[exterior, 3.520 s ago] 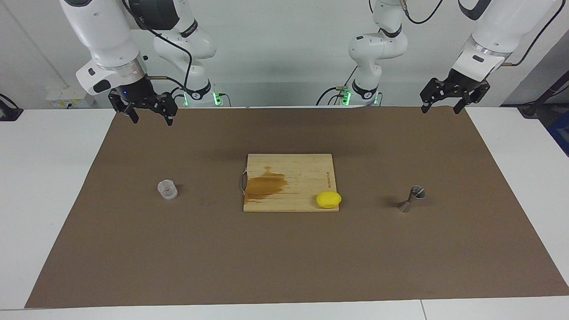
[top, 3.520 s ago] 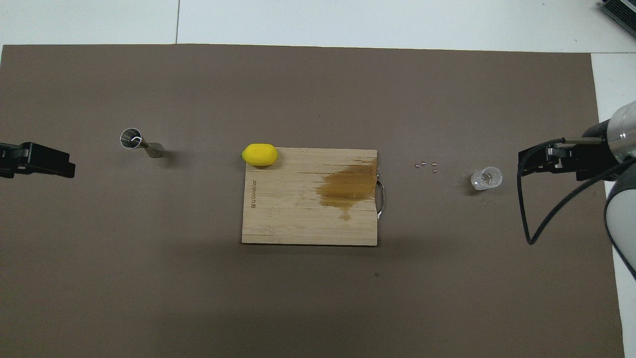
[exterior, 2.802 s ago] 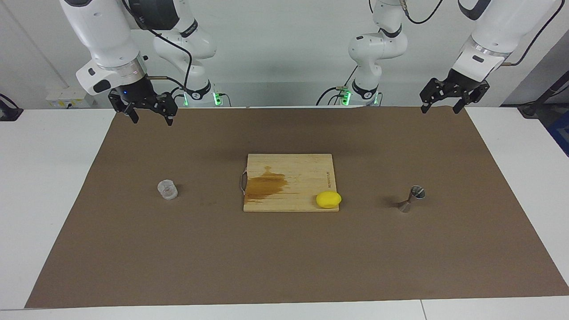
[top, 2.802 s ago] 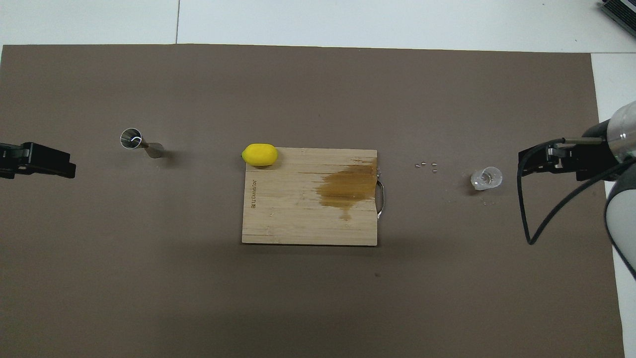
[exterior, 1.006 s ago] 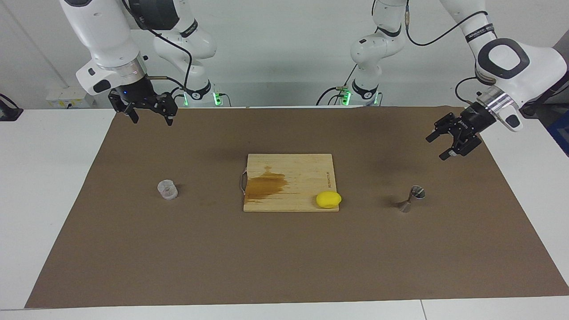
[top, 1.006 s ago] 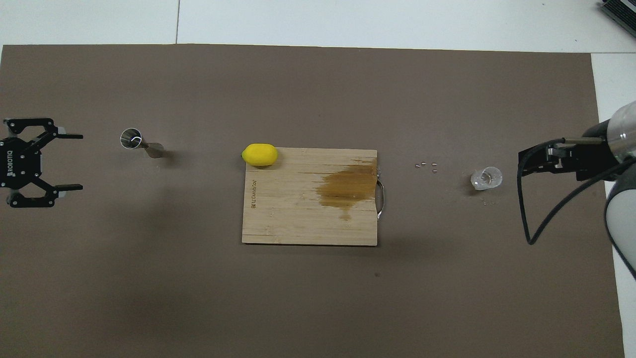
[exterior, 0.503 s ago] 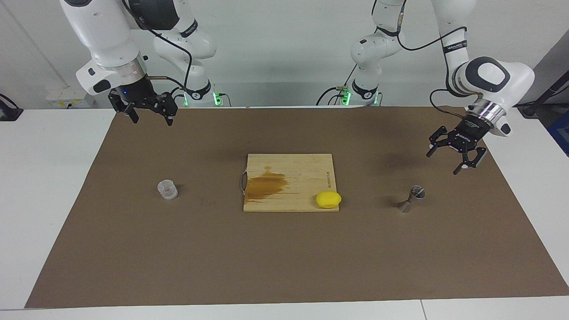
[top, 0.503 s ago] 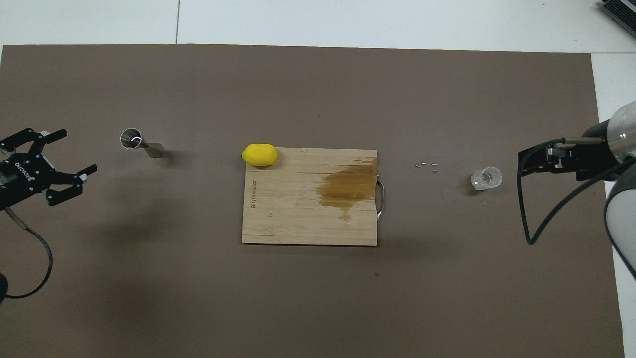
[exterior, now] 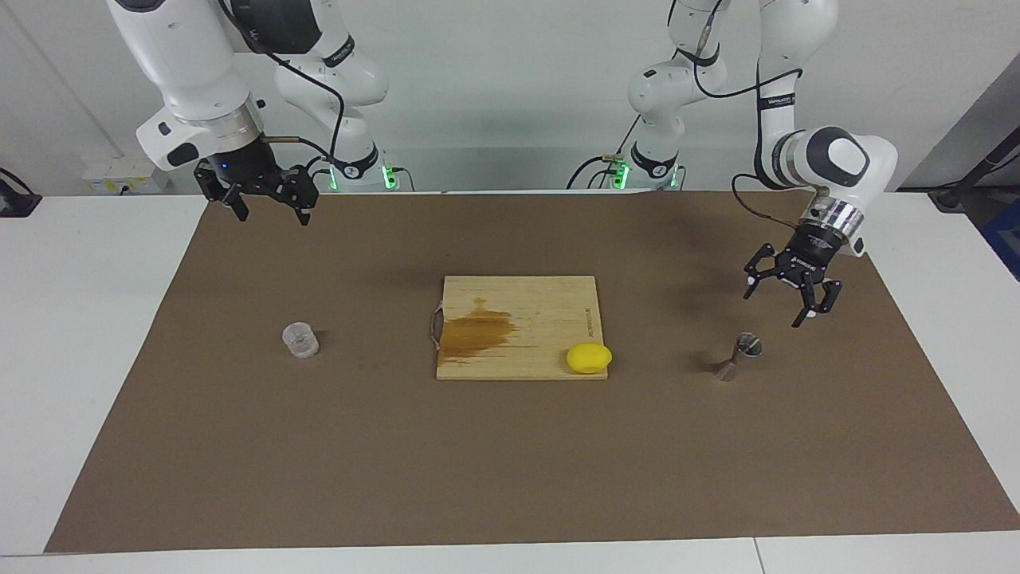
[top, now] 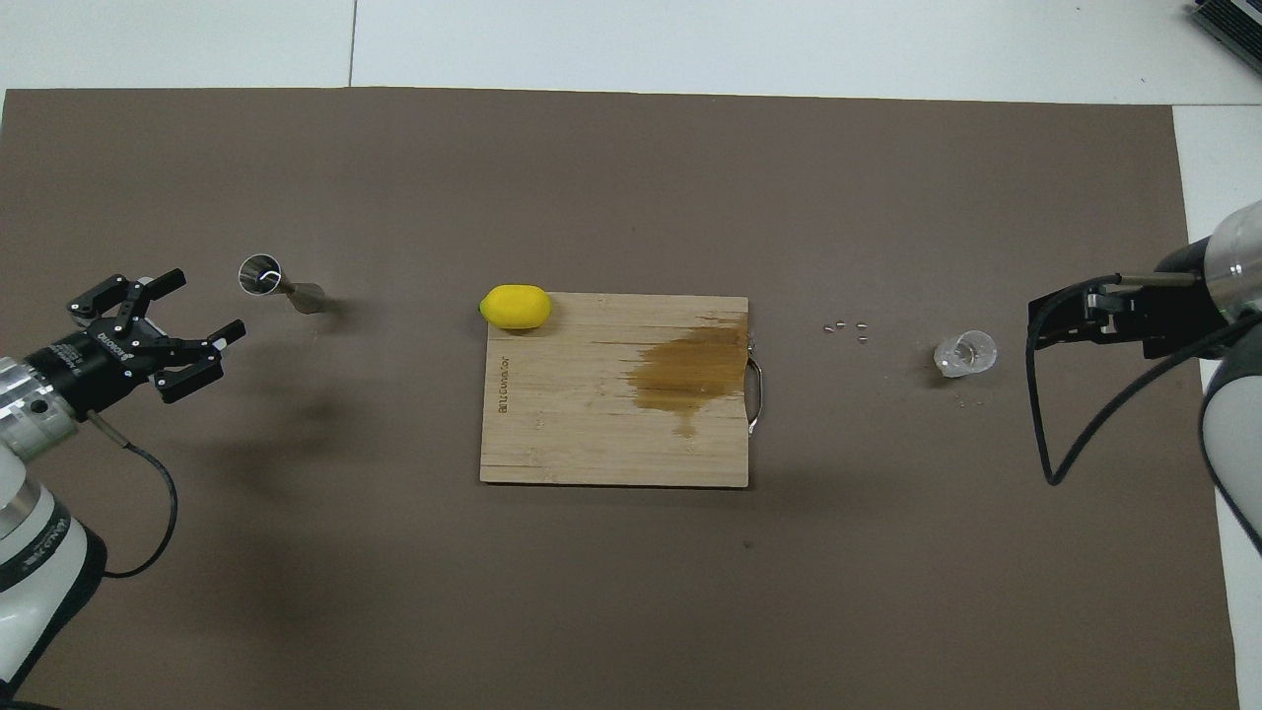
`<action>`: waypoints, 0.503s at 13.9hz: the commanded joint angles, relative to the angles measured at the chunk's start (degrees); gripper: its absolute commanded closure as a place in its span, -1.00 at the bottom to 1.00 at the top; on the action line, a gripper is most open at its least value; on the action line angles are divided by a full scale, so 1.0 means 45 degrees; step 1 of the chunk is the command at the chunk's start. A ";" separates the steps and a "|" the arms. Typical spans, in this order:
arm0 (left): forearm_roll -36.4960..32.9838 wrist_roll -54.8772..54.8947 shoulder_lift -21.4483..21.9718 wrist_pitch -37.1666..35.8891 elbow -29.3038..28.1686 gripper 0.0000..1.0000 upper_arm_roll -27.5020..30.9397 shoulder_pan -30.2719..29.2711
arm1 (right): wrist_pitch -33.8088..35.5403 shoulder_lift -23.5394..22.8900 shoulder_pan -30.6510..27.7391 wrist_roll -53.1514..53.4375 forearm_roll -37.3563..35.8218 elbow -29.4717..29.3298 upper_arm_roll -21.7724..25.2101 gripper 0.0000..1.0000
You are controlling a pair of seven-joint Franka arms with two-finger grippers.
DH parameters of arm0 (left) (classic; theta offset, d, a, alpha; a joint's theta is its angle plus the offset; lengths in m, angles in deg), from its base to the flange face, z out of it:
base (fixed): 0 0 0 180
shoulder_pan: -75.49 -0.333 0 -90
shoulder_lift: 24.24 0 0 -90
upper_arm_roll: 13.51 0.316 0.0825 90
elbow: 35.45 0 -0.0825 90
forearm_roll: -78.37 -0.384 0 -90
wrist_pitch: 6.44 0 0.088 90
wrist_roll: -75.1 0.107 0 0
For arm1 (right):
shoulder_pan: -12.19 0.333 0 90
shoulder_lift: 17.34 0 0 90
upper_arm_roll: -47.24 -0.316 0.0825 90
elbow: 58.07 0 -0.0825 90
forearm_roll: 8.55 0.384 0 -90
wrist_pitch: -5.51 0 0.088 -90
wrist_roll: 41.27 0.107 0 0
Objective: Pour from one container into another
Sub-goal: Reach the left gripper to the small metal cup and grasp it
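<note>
The left gripper (exterior: pixel 777 296), jaws spread, hangs near the steel jigger (exterior: pixel 737 356) beside the cutting board (exterior: pixel 518 327); a clumsy closing could topple it. The right gripper (exterior: pixel 267 209) waits, spread, with the clear cup (exterior: pixel 300 340) at the board's handle end

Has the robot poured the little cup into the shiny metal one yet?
Not yet. Nothing looks done: the clear cup and the steel jigger both stand untouched on the brown mat, at opposite ends of the cutting board. In hand: the left gripper, open, hangs close by the jigger. The right gripper, open, waits. Left: picking up, bringing together, pouring.
</note>
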 commanded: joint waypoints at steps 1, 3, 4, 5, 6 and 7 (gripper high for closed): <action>0.1206 -0.0135 -0.0500 0.1246 0.0114 -0.99 0.0080 0.0892 | 0.0062 0.0290 -0.0165 0.0218 0.0123 0.0302 -0.0106 -1.00; 0.1443 -0.0116 -0.0833 0.1464 0.0407 -0.98 0.0061 0.0973 | 0.0062 0.0290 -0.0165 0.0218 0.0123 0.0282 -0.0106 -1.00; 0.1521 -0.0077 -0.0911 0.1542 0.0543 -0.95 0.0061 0.1012 | 0.0062 0.0290 -0.0165 0.0218 0.0123 0.0302 -0.0106 -1.00; 0.1735 -0.0019 -0.1183 0.1755 0.0622 -0.91 0.0061 0.1051 | 0.0062 0.0290 -0.0165 0.0218 0.0123 0.0283 -0.0106 -1.00; 0.1930 0.0040 -0.1321 0.1854 0.0797 -0.87 0.0061 0.1186 | 0.0062 0.0290 -0.0165 0.0218 0.0123 0.0282 -0.0106 -1.00; 0.2203 0.0079 -0.1342 0.1932 0.0837 -0.84 0.0061 0.1265 | 0.0062 0.0290 -0.0165 0.0218 0.0123 0.0282 -0.0106 -1.00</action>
